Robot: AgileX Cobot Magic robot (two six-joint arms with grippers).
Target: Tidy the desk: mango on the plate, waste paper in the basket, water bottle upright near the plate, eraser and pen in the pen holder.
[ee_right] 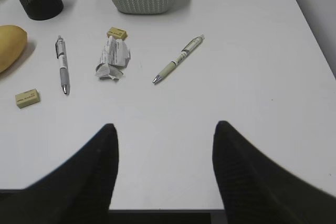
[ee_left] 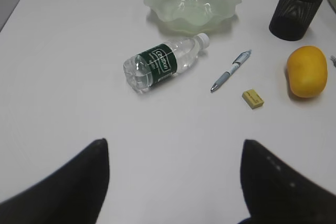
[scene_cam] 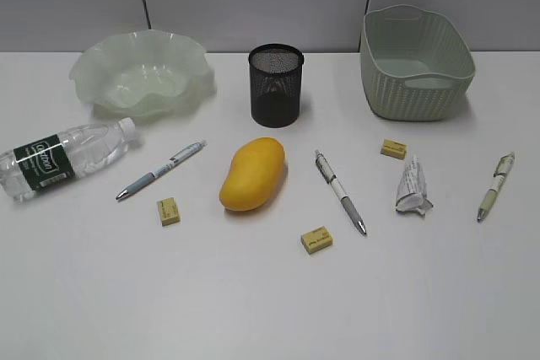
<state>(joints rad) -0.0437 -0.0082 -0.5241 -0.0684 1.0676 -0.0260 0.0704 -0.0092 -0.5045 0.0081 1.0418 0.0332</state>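
- Exterior view puts the smooth yellow-orange mango (scene_cam: 251, 174) mid-worktop, in front of the black mesh pen holder (scene_cam: 276, 84), well apart from the ruffled pale green glass plate (scene_cam: 142, 72).
- No step looks begun; mango first, I'd guess.
- Left hand (ee_left: 173, 182) and right hand (ee_right: 165, 171) hover spread wide, empty.
- Next: reach over, close around the fruit.

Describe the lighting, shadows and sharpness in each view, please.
Exterior view: even soft light, faint shadow beside the mango, all sharp. Left wrist view: small glints on the water bottle; left gripper dark, blurred. Right wrist view: desk sharp, right gripper blurred.
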